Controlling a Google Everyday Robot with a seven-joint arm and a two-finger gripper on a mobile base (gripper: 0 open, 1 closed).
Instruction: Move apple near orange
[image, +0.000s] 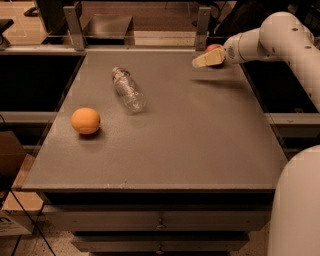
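The orange (85, 120) is round and plain orange, and lies on the left side of the grey table (165, 145). The apple (214, 48) shows only as a small reddish curve at the table's far right edge, mostly hidden behind my gripper. My gripper (206, 59) is cream-coloured, at the end of the white arm (272, 37) that reaches in from the right. It hovers just above the far right of the table, right in front of the apple. Whether it touches the apple cannot be told.
A clear plastic bottle (128, 89) lies on its side at the table's far middle-left. A metal frame with posts (73, 25) runs along the far edge. A white part of the robot (297, 205) fills the lower right corner. Drawers sit below the front edge.
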